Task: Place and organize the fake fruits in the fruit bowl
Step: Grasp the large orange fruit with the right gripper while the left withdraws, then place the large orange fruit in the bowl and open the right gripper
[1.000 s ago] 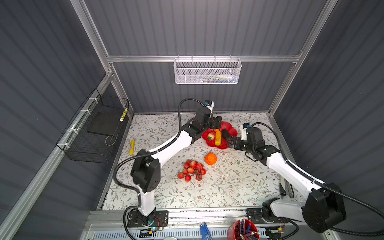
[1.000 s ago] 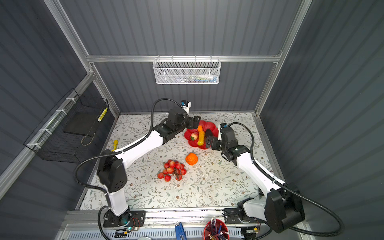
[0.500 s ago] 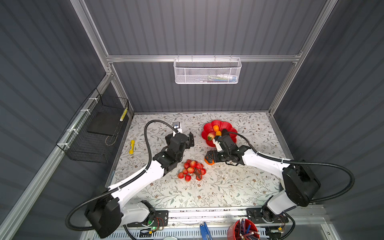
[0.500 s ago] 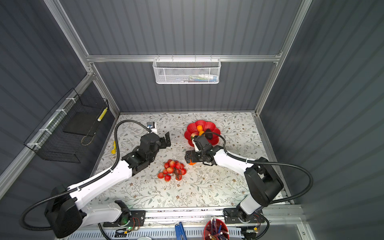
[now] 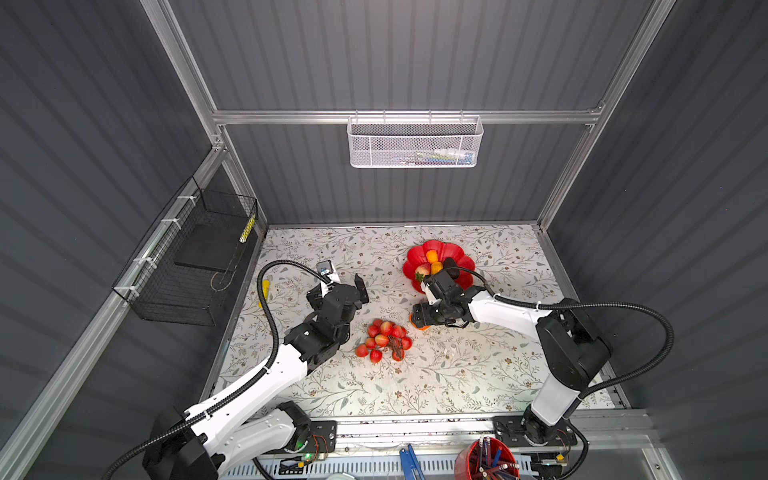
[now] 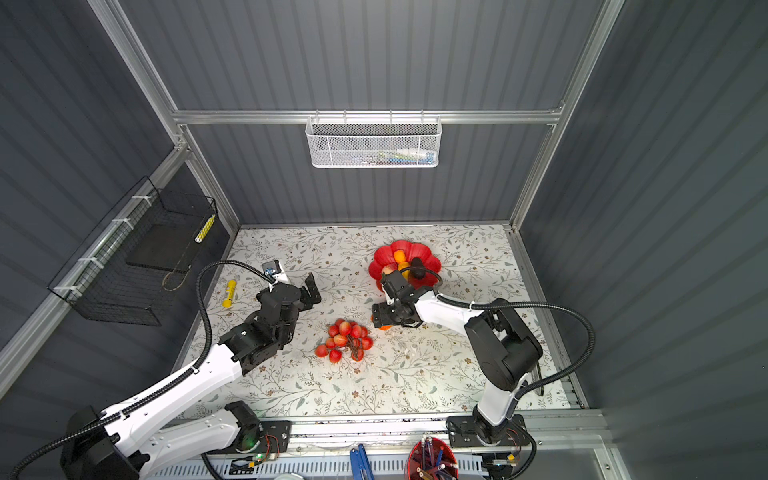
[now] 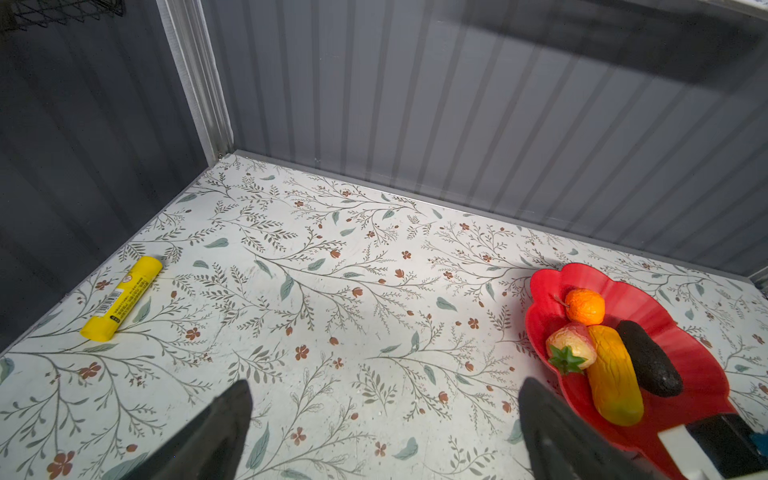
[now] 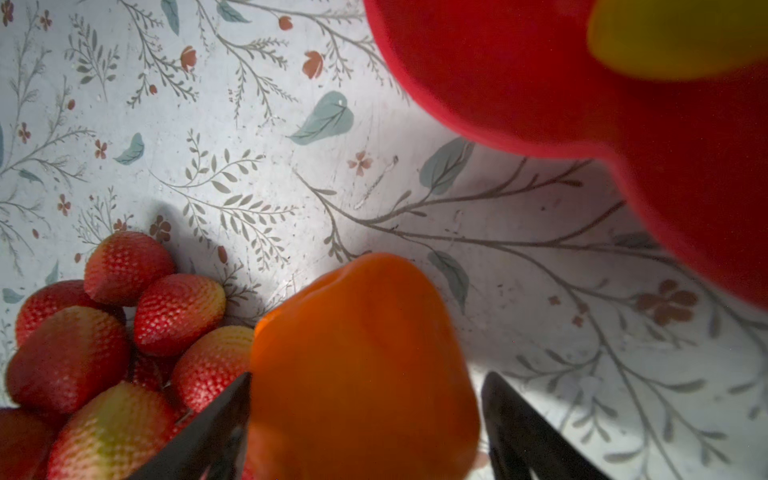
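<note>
The fruit bowl (image 5: 457, 254) (image 6: 428, 257) (image 7: 544, 286) is a red flower-shaped dish at the back right of the table. In it lie a small orange (image 7: 585, 306), a strawberry (image 7: 570, 343), an elongated yellow-orange fruit (image 7: 613, 374) and a dark avocado (image 7: 648, 361). The red fruit bunch (image 5: 384, 338) (image 8: 104, 332) rests mid-table. Beside it sits the ridged orange fruit (image 6: 384, 327) (image 8: 361, 353), between the jaws of my right gripper (image 5: 419, 318) (image 8: 368, 376). One finger touches it and a thin gap shows at the other. My left gripper (image 5: 353, 291) (image 7: 384, 382) hangs open over bare table, left of the bowl.
A yellow marker-like cylinder (image 5: 264, 291) (image 7: 122, 297) lies near the left wall. A black wire basket (image 5: 195, 257) hangs on that wall and a white mesh basket (image 5: 415, 143) on the back wall. A red cup of pens (image 5: 486, 459) stands below the front rail.
Both grippers left the bowl. The left arm drew back to the left and toward the front. The right gripper swung down over the ridged orange fruit and its jaws narrowed around it.
</note>
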